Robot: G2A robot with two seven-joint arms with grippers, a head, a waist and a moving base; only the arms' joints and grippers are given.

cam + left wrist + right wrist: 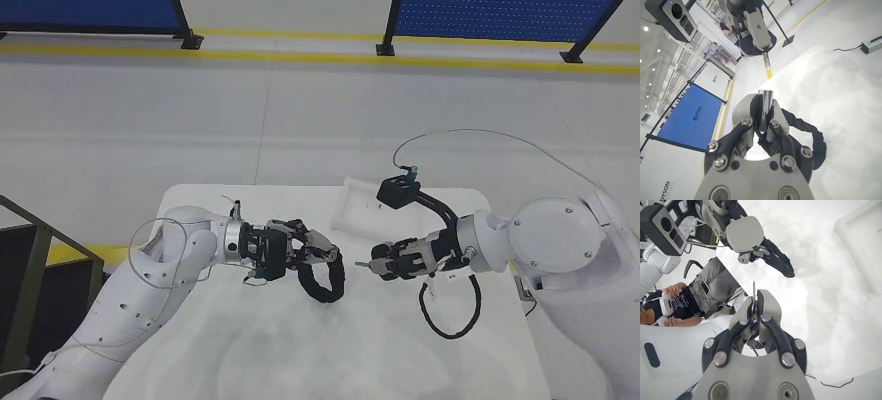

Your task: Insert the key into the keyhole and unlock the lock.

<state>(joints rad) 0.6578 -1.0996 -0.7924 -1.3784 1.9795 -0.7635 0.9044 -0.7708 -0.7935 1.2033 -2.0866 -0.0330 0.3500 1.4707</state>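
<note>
My left gripper is shut on the lock's chrome cylinder, held above the white table. The lock's black-sleeved cable loop hangs from it. In the right wrist view the cylinder's keyhole end faces my right gripper. My right gripper is shut on the key, whose blade points at the lock across a short gap. The left wrist view shows the key sticking out of the far gripper, roughly in line with the cylinder.
A white foam tray lies at the table's back. A black cable loop hangs from the right arm. A grey power box sits on the floor beyond the table.
</note>
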